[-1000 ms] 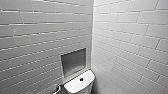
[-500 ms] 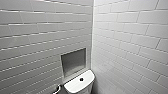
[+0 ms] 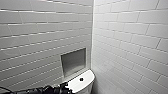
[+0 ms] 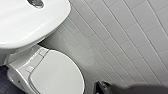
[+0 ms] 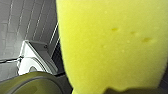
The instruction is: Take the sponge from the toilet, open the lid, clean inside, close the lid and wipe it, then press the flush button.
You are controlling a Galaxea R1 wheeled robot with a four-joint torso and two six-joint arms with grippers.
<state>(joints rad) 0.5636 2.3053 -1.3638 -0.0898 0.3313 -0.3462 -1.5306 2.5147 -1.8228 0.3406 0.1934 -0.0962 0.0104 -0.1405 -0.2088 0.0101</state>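
Note:
The white toilet's tank [image 3: 82, 82] stands in the corner, and the small dark flush button [image 3: 81, 79] sits on its cover. My left arm reaches in low, with the left gripper [image 3: 65, 86] shut and empty by the tank's near left edge. The left wrist view looks down on the tank cover, the flush button [image 4: 35, 2] and the closed white lid [image 4: 57, 75]. The yellow sponge [image 5: 112, 45] looms right in front of the right wrist camera, and my right gripper [image 5: 125, 90] is shut on it. Beyond the sponge stands the toilet [image 5: 31, 62].
Grey-white tiled walls [image 3: 130, 45] meet in a corner right behind the tank. A square recessed niche [image 3: 73, 61] is set into the left wall just above it. Dark floor [image 4: 3, 82] shows beside the bowl.

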